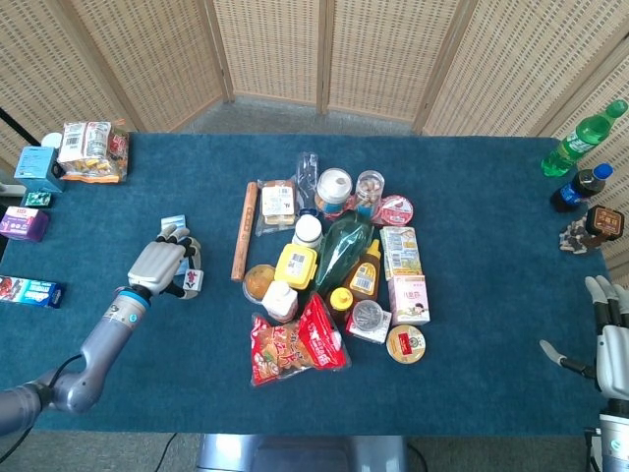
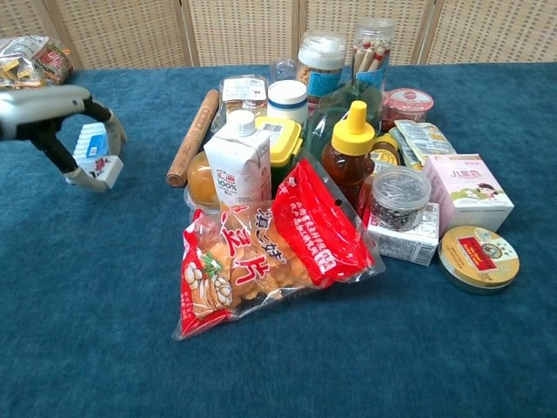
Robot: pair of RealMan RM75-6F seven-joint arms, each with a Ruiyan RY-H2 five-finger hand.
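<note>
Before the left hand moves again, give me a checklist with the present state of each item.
1. Left hand has the mahjong tile pinched: ok, thumb and a finger close on it.
2. Tile lifted off the table: ok, it is just off the cloth.
3. Blue-and-white packet clear of the fingers: not ok, it lies right behind them.
4. Rolling pin clear of the hand: ok, a gap shows.
5. Right hand holds nothing and is away from the pile: ok, open at the table's edge.
</note>
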